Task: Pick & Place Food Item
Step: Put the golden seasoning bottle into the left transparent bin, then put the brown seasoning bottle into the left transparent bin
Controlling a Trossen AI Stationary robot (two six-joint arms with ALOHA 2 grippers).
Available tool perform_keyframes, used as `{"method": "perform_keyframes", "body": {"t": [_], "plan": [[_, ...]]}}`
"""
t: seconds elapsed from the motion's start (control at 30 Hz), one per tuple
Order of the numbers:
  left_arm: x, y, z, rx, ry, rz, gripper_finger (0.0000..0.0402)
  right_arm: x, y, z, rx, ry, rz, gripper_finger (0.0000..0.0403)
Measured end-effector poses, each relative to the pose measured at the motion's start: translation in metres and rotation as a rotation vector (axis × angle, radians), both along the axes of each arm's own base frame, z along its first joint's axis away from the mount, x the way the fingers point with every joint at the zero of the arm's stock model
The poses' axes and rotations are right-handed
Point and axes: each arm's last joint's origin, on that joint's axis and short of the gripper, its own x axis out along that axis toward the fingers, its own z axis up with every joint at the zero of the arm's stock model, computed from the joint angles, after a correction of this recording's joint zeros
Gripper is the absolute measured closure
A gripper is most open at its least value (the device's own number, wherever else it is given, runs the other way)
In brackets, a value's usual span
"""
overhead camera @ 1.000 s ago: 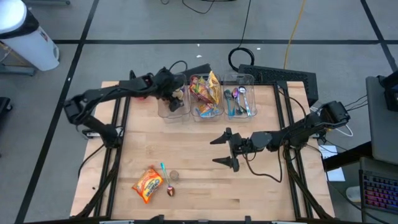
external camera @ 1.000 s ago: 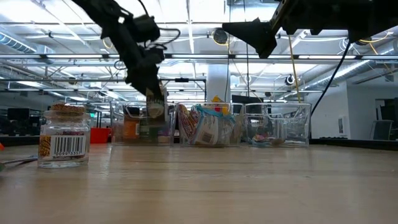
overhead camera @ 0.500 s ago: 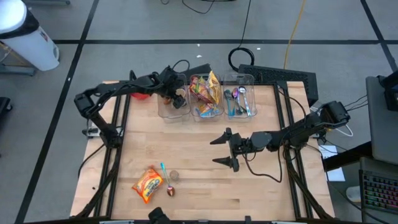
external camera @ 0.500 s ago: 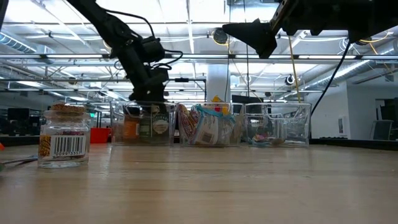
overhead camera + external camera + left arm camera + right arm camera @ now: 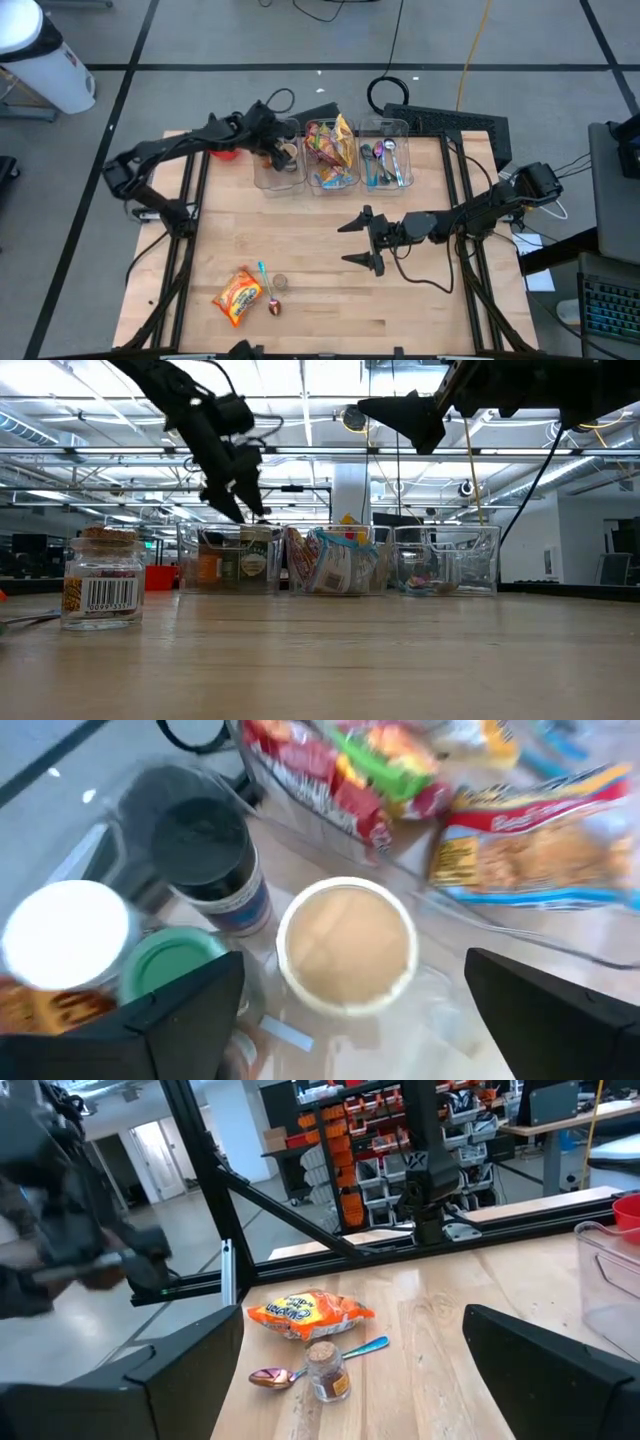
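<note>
My left gripper (image 5: pixel 276 148) is open and empty, just above the left clear bin (image 5: pixel 262 176) at the table's far side; it also shows in the low view (image 5: pixel 240 502). In the left wrist view a jar with a tan lid (image 5: pixel 347 944) stands upright in that bin below my open fingers, among jars with black (image 5: pixel 205 835), white (image 5: pixel 62 935) and green (image 5: pixel 170 965) lids. My right gripper (image 5: pixel 353 241) is open and empty above the middle of the table. An orange snack bag (image 5: pixel 238 295), a spoon (image 5: pixel 268 292) and a small cork-topped jar (image 5: pixel 281 282) lie near the front left.
The middle bin (image 5: pixel 345 180) holds snack packets and the right bin (image 5: pixel 400 126) holds utensils. A red thing (image 5: pixel 226 153) sits left of the bins. In the low view the small jar (image 5: pixel 101 578) stands near the front left. Bare wood lies between the bins and my right gripper.
My left gripper has gone down into the left bin with a jar hanging below its fingers, let the jar go there and risen again a little. The jar now stands in the bin among the other jars.
</note>
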Motion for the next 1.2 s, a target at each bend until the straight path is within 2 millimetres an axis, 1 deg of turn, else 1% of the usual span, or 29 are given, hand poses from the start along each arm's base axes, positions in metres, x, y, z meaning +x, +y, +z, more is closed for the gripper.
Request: {"method": "perform_keyframes", "body": {"t": [0.07, 0.13, 0.27, 0.37, 0.47, 0.63, 0.77, 0.83, 0.9, 1.0, 1.07, 1.2], "plan": [[-0.008, -0.009, 0.014, 0.005, -0.020, 0.001, 0.0020, 0.000, 0.000, 0.000, 0.000, 0.001, 0.000, 0.0030], [-0.016, -0.023, 0.028, -0.008, -0.035, -0.005, 0.0023, 0.000, 0.000, 0.000, 0.000, 0.001, 0.000, 0.0030], [-0.033, -0.061, 0.053, -0.091, -0.081, -0.064, 0.0024, 0.000, 0.000, 0.000, -0.001, 0.001, 0.000, 0.0029], [-0.043, -0.097, 0.069, -0.127, -0.110, -0.152, 0.0024, 0.000, 0.000, -0.001, -0.002, 0.005, 0.000, 0.0031], [-0.046, -0.136, 0.081, -0.141, -0.168, -0.248, 0.0023, 0.000, 0.000, -0.001, -0.003, 0.008, 0.000, 0.0032], [-0.047, -0.206, 0.091, -0.143, -0.237, -0.437, 0.0023, 0.000, 0.000, -0.001, -0.004, 0.014, 0.000, 0.0033], [-0.054, -0.261, 0.087, -0.135, -0.209, -0.613, 0.0023, 0.000, 0.000, -0.002, -0.004, 0.015, 0.000, 0.0034], [-0.053, -0.285, 0.079, -0.110, -0.169, -0.674, 0.0023, 0.000, 0.000, -0.002, -0.004, 0.015, 0.000, 0.0033], [-0.049, -0.304, 0.067, -0.050, -0.120, -0.713, 0.0023, 0.000, 0.000, -0.002, -0.004, 0.015, 0.000, 0.0031], [-0.041, -0.325, 0.048, 0.018, -0.045, -0.738, 0.0023, 0.000, 0.000, -0.002, -0.004, 0.015, 0.000, 0.0030], [-0.036, -0.335, 0.034, 0.027, 0.008, -0.742, 0.0023, 0.000, 0.000, -0.002, -0.004, 0.015, 0.000, 0.0030], [-0.022, -0.346, 0.009, 0.019, 0.101, -0.697, 0.0023, 0.000, 0.000, -0.002, 0.002, 0.016, 0.000, 0.0030]]}}
